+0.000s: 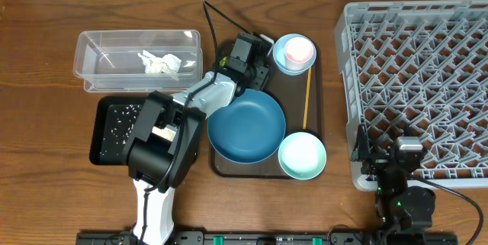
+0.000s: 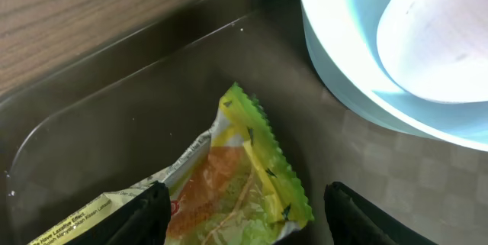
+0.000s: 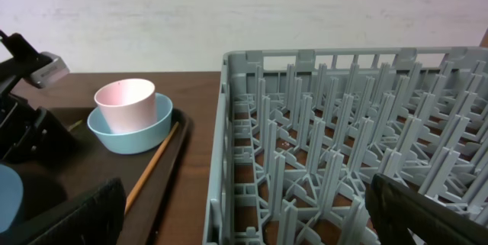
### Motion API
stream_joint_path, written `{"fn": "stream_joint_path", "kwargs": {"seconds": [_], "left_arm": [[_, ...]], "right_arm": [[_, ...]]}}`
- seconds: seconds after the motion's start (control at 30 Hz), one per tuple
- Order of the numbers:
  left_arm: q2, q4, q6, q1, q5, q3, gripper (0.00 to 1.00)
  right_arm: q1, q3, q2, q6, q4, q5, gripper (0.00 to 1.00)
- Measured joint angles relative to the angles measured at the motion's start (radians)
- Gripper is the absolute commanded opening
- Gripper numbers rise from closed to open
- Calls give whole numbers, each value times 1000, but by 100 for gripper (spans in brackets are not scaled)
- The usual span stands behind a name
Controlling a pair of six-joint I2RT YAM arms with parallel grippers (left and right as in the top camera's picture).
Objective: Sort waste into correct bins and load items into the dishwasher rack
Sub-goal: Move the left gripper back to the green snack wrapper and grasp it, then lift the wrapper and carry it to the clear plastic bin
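Observation:
My left gripper [image 2: 244, 214] is open, its fingers on either side of the yellow-green packet [image 2: 236, 184], which lies on the brown serving tray [image 2: 114, 115] beside the light-blue bowl [image 2: 358, 85]. Overhead, that gripper [image 1: 255, 66] is at the tray's back. The pale-pink cup [image 1: 299, 49] stands in the light-blue bowl [image 1: 280, 60]. The dark-blue bowl [image 1: 245, 127] and mint-green bowl [image 1: 302, 156] sit on the tray. The paper scrap [image 1: 158, 62] lies in the clear tub [image 1: 95, 54]. Rice grains [image 1: 122, 119] lie in the black tray [image 1: 99, 134]. My right gripper [image 3: 244, 214] is open over the rack's [image 1: 419, 85] front-left corner.
A wooden chopstick [image 1: 306, 96] lies along the right side of the brown tray [image 1: 313, 115]; it also shows in the right wrist view [image 3: 152, 165]. A black cable [image 1: 213, 24] runs along the left arm and loops up above its gripper.

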Motion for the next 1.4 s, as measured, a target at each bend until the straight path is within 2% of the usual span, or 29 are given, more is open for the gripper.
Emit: {"fn": "stream_joint_path", "kwargs": {"seconds": [0.5,0.63,0.8,0.93,1.0,1.23,1.4], "left_arm": [[6,12,2,0,-1,0,63],[25,21,1,0,-1,0,51],[32,50,1,0,-5,0,28],[32,55,5,0,-4,0,19],[32,55,4,0,-4,0,7],[-8,51,2,0,-23,0,6],[-143,36,-33,0,-90,-1,6]], "right_arm": [[0,0,0,0,0,0,99],[0,0,0,0,0,0,99],[0,0,0,0,0,0,99],[0,0,0,0,0,0,99],[0,0,0,0,0,0,99],[0,0,0,0,0,0,99],[0,0,0,0,0,0,99]]}}
